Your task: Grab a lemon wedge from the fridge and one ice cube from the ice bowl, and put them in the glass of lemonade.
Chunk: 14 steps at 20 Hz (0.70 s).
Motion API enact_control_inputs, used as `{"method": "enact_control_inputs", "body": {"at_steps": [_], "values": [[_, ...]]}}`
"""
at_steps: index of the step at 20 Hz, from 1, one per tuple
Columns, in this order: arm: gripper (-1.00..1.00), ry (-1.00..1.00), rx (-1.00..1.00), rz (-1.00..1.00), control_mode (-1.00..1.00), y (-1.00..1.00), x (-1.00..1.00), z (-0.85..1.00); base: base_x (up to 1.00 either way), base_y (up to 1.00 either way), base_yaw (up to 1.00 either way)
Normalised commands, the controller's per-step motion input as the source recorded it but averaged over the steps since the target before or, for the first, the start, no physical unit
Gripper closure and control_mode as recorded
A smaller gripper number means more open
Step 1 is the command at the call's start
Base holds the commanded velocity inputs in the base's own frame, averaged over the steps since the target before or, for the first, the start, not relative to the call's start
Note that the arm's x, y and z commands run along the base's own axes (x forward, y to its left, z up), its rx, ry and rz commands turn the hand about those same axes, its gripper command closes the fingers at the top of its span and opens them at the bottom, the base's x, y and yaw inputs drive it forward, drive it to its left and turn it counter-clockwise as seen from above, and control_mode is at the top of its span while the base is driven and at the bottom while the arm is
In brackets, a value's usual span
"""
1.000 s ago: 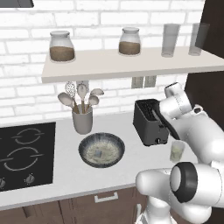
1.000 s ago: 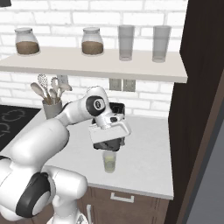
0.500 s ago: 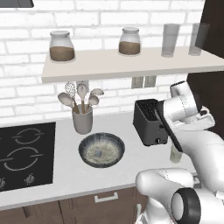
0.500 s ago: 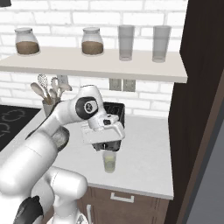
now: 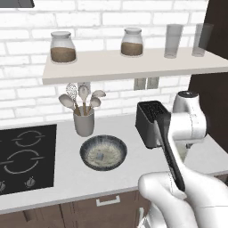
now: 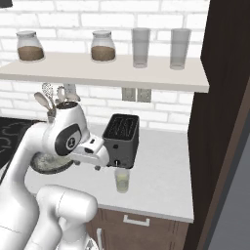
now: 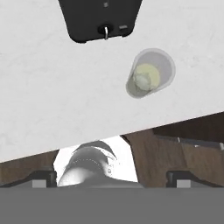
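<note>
The glass of lemonade (image 6: 122, 180) (image 7: 150, 73) stands on the counter in front of the black toaster (image 6: 123, 136). A paler lump lies in its yellow-green liquid; I cannot tell whether it is the lemon wedge. My gripper (image 6: 90, 166) (image 7: 111, 179) hangs open and empty over the counter's front edge, to the left of the glass and apart from it. Left of the toaster sits the ice bowl (image 5: 103, 152), with a small pale ice cube (image 5: 100, 156) inside. The fridge is out of view.
A grey utensil cup (image 5: 83, 122) stands behind the bowl and a black cooktop (image 5: 24, 153) lies at the far left. The shelf (image 6: 107, 73) above holds jars and two tall glasses. A dark brown cabinet (image 6: 224, 97) closes off the counter's right end.
My hand has swung from right above the glass of lemonade to its left, in front of the toaster. The glass and the bowl have stayed put.
</note>
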Motion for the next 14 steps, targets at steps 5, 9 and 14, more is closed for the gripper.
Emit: {"method": "enact_control_inputs", "body": {"at_steps": [5, 9, 14], "values": [[-1.0, -0.18, 0.01, 0.0, -1.0, 0.19, -0.6, 0.0, 0.0, 0.0, 0.0], [-1.0, 0.0, -0.02, 0.02, -1.0, 0.05, -0.65, 0.0, 0.0, 0.0, 0.0], [-1.0, 0.0, -0.02, 0.01, 1.0, 0.02, -0.31, 0.0, -0.59, 0.0, 0.01]]}}
